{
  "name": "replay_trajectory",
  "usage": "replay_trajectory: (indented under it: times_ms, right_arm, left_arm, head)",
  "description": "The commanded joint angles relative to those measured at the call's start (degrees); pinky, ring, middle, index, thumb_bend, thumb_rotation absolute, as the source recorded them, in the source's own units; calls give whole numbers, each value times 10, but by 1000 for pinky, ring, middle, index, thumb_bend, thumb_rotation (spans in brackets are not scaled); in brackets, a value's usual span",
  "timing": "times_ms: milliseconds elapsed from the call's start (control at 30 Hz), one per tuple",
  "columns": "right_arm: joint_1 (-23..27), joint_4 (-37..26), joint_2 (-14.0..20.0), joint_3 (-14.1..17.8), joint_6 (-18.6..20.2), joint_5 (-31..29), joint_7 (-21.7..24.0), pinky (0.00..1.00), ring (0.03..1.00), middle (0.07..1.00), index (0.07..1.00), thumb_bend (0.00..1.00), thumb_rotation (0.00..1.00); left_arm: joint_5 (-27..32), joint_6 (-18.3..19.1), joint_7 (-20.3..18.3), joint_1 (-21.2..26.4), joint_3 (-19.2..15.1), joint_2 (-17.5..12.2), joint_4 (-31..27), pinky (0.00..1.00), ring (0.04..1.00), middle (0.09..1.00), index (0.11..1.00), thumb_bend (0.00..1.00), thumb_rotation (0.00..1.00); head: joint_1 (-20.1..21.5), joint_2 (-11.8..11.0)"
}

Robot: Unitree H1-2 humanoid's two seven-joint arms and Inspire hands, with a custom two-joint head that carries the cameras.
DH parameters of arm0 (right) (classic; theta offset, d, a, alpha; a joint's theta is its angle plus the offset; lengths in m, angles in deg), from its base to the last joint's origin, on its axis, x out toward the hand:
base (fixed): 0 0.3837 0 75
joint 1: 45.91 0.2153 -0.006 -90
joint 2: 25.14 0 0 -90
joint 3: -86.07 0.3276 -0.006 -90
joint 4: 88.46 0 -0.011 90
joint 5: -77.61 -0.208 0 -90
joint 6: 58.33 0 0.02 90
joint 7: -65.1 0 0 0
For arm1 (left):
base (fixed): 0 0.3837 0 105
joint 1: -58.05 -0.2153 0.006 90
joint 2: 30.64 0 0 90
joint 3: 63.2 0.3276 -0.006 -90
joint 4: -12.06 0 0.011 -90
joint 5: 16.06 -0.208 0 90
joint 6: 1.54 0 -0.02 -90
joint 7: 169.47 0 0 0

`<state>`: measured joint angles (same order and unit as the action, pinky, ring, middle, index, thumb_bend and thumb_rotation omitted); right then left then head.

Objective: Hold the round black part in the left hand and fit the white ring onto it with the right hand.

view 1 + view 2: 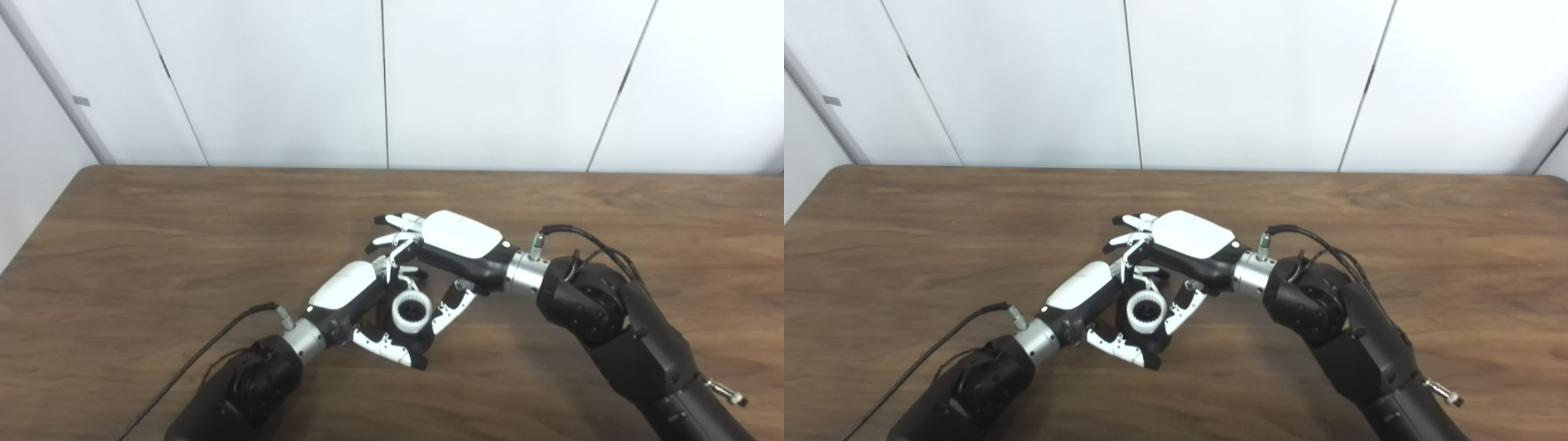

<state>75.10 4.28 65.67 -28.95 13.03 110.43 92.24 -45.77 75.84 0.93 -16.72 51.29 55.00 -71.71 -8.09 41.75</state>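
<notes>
My left hand (346, 294) lies low over the table, shut on the round black part (421, 342), which shows as a dark body under and around the white ring. The white toothed ring (410, 312) sits on top of that part, its hole facing up. My right hand (459, 240) hovers just behind and above it. Its thumb (452, 306) reaches down against the ring's right side and one bent finger (405, 277) meets the ring's far rim. Its other fingers (395, 222) point left, stretched out. The ring's underside is hidden.
The brown wooden table (1366, 202) spreads wide on all sides of the hands. White wall panels (1249, 79) stand behind its far edge. A black cable (202, 355) trails from the left wrist, and cables (588, 242) loop at the right wrist.
</notes>
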Motion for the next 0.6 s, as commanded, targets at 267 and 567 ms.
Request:
replay_trajectory:
  times_ms: [267, 567]
  right_arm:
    - [22, -3, 8, 5, -9, -10, -5, 1000, 1000, 865, 478, 526, 142]
    - [15, -7, 15, 1, -9, -1, -4, 1000, 1000, 888, 485, 524, 152]
  left_arm:
    - [-13, -2, -22, -5, 13, 2, -7, 1000, 1000, 858, 478, 525, 65]
    - [-15, 2, -24, -5, 12, 2, -10, 1000, 1000, 878, 478, 525, 65]
  head:
    - [-3, 4]
    - [-4, 4]
